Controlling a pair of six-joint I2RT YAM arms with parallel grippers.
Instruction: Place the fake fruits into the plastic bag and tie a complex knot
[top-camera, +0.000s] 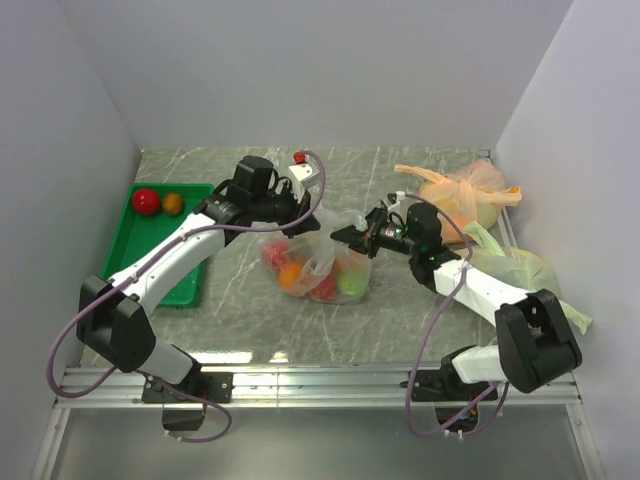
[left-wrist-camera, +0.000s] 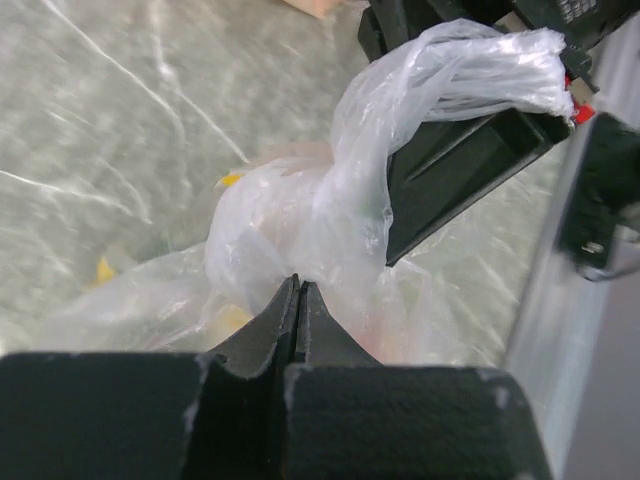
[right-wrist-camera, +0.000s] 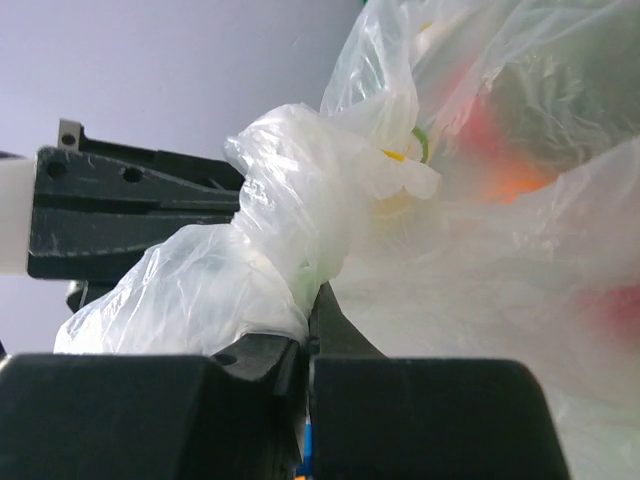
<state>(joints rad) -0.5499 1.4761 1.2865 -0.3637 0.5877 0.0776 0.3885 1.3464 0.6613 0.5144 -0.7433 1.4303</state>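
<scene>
The plastic bag (top-camera: 322, 268) sits in the middle of the table (top-camera: 250, 330), between the two arms. Some fake fruits (top-camera: 292, 277) are inside it. You can see red, orange and green through the thin plastic. So that part of the job looks mostly done.

A red ball (top-camera: 146, 201) and an orange ball (top-camera: 172, 203) lie in the green tray (top-camera: 185, 290) at the left of the top view, well apart from the bag. I think they may be fruits that are not packed yet.

The left gripper (left-wrist-camera: 296, 295) is closed tight. A bit of the bag's top is pinched between its fingers. The right gripper (right-wrist-camera: 308, 312) is closed tight too, and a twisted bunch of the bag's plastic is wrapped around its fingers. The two grippers are close together, just above the bag.

In the wrist views the top of the bag is bunched and twisted into a lump (right-wrist-camera: 300, 190). It looks like a knot being made. I cannot tell if it is pulled tight or finished. I think the knot is the step going on now, and more loops may be needed to make it a tricky one.

At the upper right of the top view there is an orange bag (top-camera: 455, 190). A pale green bag (top-camera: 515, 268) lies just below it.
</scene>
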